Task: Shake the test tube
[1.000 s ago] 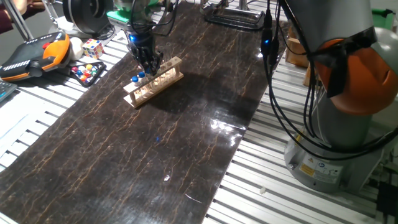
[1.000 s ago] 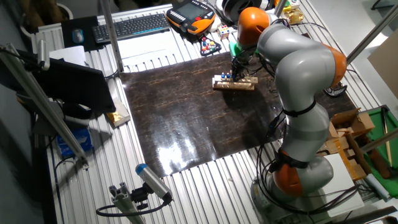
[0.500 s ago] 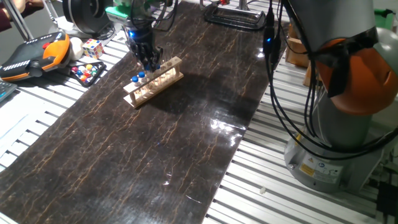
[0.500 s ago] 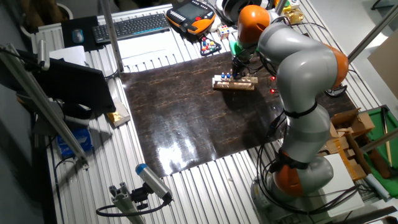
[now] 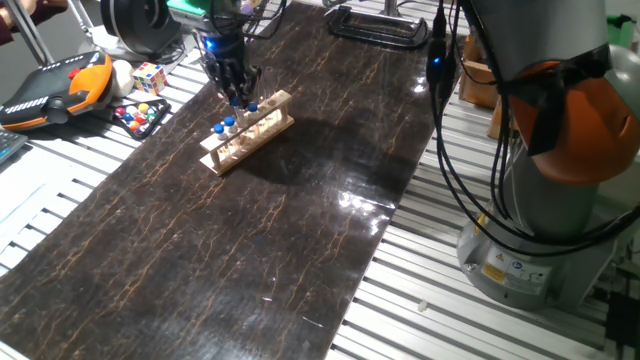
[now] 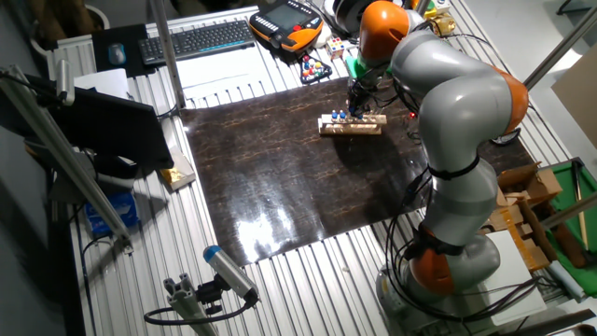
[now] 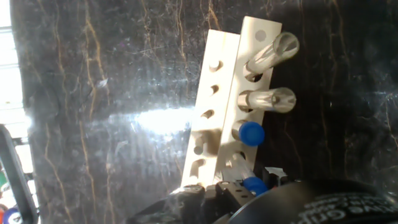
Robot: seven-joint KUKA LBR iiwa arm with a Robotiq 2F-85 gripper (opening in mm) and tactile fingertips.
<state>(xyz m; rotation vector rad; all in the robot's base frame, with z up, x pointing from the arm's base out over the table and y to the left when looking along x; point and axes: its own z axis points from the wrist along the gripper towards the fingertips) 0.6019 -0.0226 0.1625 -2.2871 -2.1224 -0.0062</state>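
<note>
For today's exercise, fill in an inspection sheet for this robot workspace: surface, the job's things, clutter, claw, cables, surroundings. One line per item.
Surface: dark marbled mat over a slatted metal table, with glare patches.
Job's things: wooden rack holding blue-topped test tubes and open clear tubes; one blue-topped test tube sits right at the claw.
Clutter: Rubik's cube and coloured balls beside the mat.
Claw: claw above the rack's far end; it grips a blue-topped test tube.
Cables: black cables hang along the arm's base.
Surroundings: orange-black pendant, keyboard.
</note>
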